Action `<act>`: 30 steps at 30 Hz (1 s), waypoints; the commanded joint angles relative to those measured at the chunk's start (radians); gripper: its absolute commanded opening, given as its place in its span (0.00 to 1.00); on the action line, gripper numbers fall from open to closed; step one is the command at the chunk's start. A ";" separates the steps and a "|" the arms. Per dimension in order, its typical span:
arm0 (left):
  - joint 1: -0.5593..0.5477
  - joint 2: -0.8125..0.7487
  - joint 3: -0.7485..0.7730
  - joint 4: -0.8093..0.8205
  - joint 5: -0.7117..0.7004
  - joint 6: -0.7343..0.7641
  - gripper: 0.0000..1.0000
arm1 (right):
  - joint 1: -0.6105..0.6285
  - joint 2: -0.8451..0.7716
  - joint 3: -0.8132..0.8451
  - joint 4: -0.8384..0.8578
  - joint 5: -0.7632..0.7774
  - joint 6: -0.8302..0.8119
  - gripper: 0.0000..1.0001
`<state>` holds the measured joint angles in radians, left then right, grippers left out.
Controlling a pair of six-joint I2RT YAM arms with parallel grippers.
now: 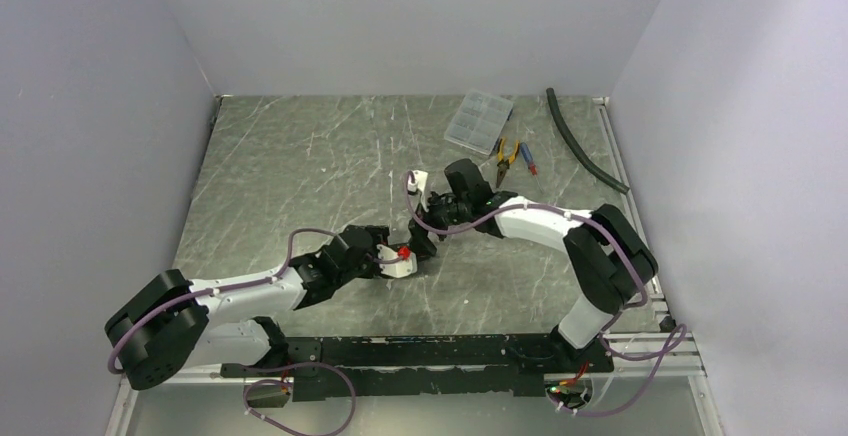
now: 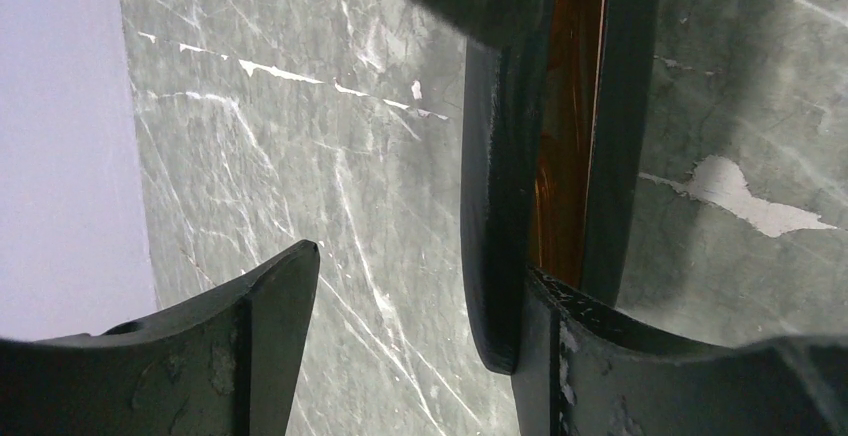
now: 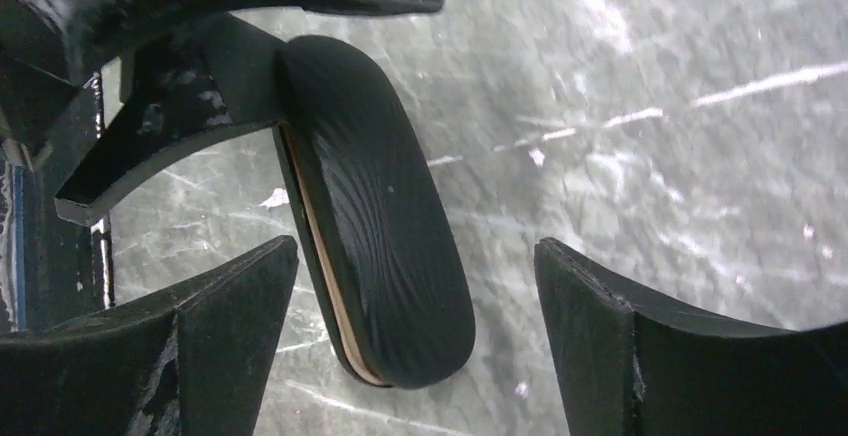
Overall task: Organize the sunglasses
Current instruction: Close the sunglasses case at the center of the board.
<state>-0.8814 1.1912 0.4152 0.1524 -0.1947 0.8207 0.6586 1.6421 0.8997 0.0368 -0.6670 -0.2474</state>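
Both arms meet mid-table, so here's your picture. Your right hand (image 3: 417, 246) is spread wide, with the glasses case (image 3: 380, 216) sitting in the gap clear of both fingers, so nothing is pinched. Your left hand (image 2: 420, 266) is spread too. One finger lies against the case shell and the other stands well off it, over bare table (image 2: 300, 156). The sunglasses (image 2: 568, 106) are inside that case, showing as an amber strip through the slit between the two black halves.

That slit is the story: the case doesn't look fully shut, so my read is that closing it is the step in hand. Bring the right hand's fingers onto the flat faces near the middle of the long side, and squeeze evenly so the halves meet square. Use the left finger as a backstop so the case doesn't skate. Watch the seam, and if any orange pokes into it, ease off rather than force it. I can't tell whether the case rests on the table.
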 commanded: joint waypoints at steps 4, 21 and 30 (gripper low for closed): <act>0.004 -0.026 -0.011 0.079 0.024 0.013 0.68 | 0.006 0.149 0.236 -0.245 -0.166 -0.234 1.00; 0.004 -0.031 -0.038 0.165 0.042 0.040 0.67 | 0.047 0.315 0.257 -0.328 -0.056 -0.163 0.90; 0.005 -0.195 0.025 -0.076 0.187 -0.039 0.72 | 0.035 0.282 0.186 -0.228 0.114 -0.038 0.79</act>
<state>-0.8738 1.0664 0.3824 0.1429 -0.1143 0.8417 0.7071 1.9247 1.1427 -0.2440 -0.7658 -0.3370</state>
